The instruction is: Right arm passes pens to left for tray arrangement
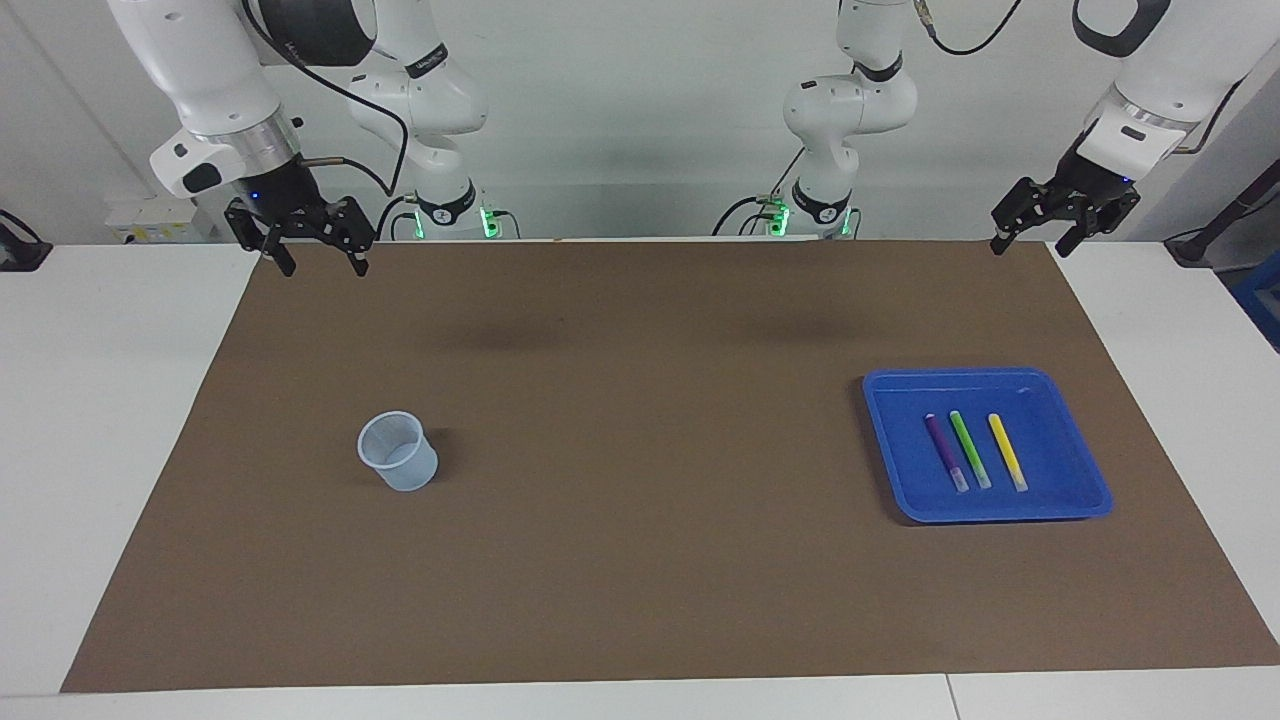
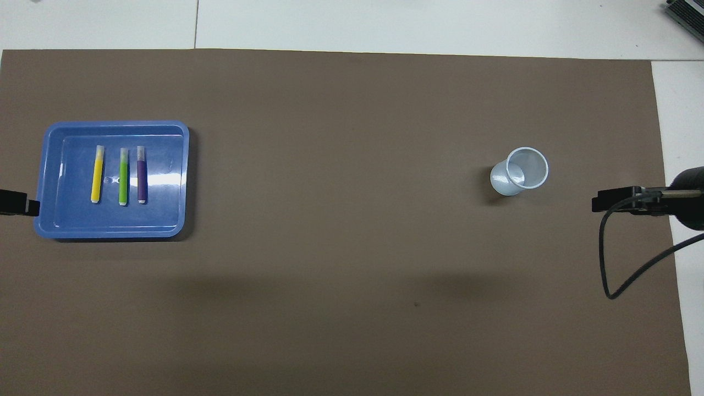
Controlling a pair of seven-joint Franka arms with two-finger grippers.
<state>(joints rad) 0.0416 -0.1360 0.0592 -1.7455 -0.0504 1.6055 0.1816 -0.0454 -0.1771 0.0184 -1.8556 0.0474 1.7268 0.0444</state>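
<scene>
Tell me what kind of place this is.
Probably a robotics lab: two white arms stand at a white table covered by a brown mat, with only a blue tray of pens and a cup set out.
</scene>
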